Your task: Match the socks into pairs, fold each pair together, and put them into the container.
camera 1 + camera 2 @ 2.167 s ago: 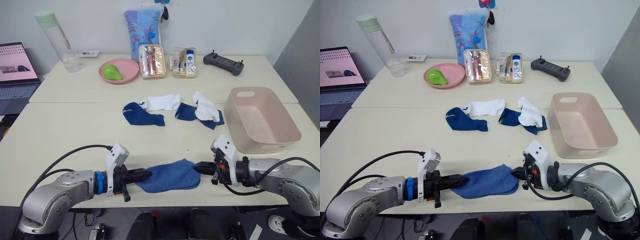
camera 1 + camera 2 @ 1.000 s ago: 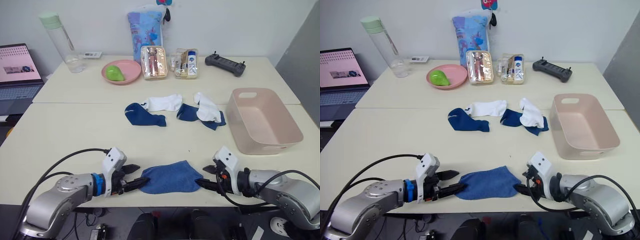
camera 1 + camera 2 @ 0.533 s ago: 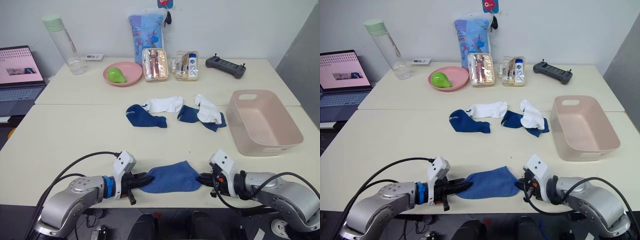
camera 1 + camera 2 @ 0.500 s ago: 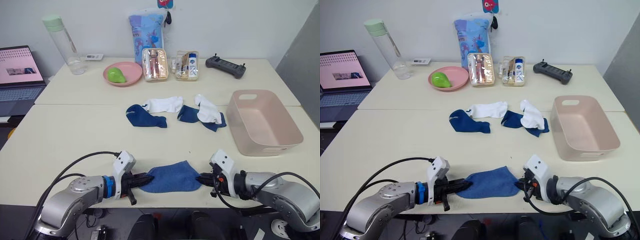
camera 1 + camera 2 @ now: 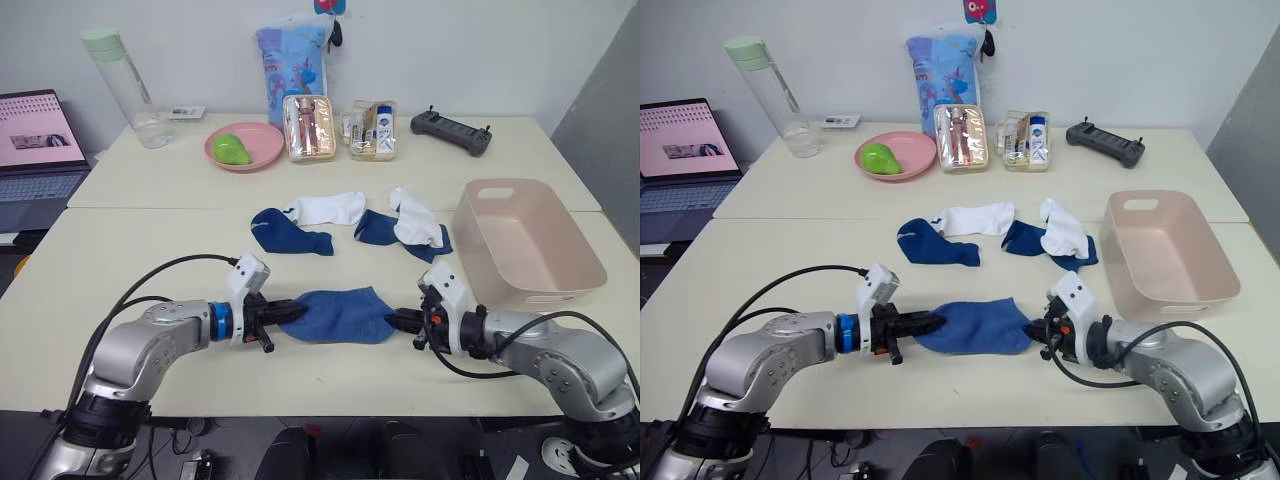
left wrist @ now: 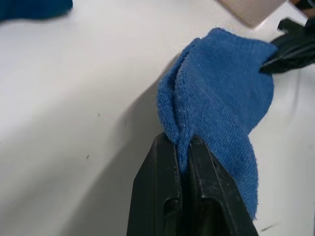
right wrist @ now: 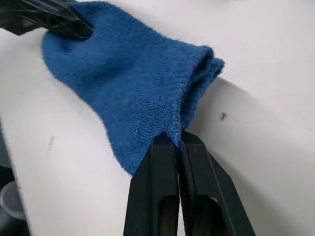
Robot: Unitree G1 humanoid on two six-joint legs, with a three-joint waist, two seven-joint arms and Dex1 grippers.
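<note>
Risk noted: a thin pinch may slip if the cloth is pulled taut, dropping one end and undoing the fold. The blue sock pair (image 5: 338, 314) is held just above the table (image 5: 150, 250), between the left gripper (image 5: 281, 316) and right gripper (image 5: 397, 321), each clamped on an opposite edge.

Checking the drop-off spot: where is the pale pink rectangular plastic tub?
The pale pink rectangular plastic tub sits on the table's right side, beyond the right gripper, right of the loose socks.
</note>
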